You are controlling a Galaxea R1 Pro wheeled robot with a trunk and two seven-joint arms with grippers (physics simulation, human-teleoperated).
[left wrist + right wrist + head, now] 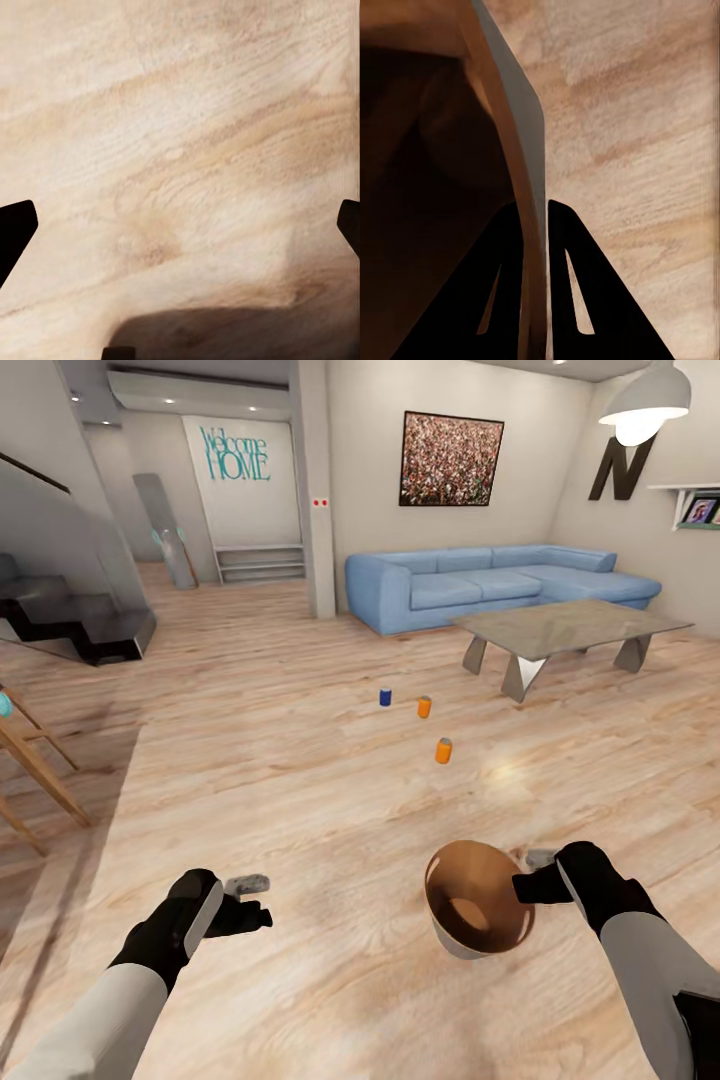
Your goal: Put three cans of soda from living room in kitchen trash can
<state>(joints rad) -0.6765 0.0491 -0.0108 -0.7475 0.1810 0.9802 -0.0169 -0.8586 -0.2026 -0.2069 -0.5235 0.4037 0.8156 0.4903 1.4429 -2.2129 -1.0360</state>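
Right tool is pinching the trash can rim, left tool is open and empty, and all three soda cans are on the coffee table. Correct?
Not quite. The three soda cans, one blue and two orange, stand on the wood floor in front of the coffee table, as the head view shows. The rest holds: right tool clamps the trash can rim, left tool open and empty.

Floor [300, 780]: light wood planks, running through the living room. Standing directly on it, upright and apart from one another: one dark blue soda can [385, 697]; one orange soda can [424, 707] just beside it; a second orange soda can [443, 751] nearer the camera. Also resting on it: glass-topped coffee table [570, 628] on angled grey legs, near the cans; light-blue sectional sofa [480, 585] behind that table; wooden frame legs [35, 760] at the left edge.
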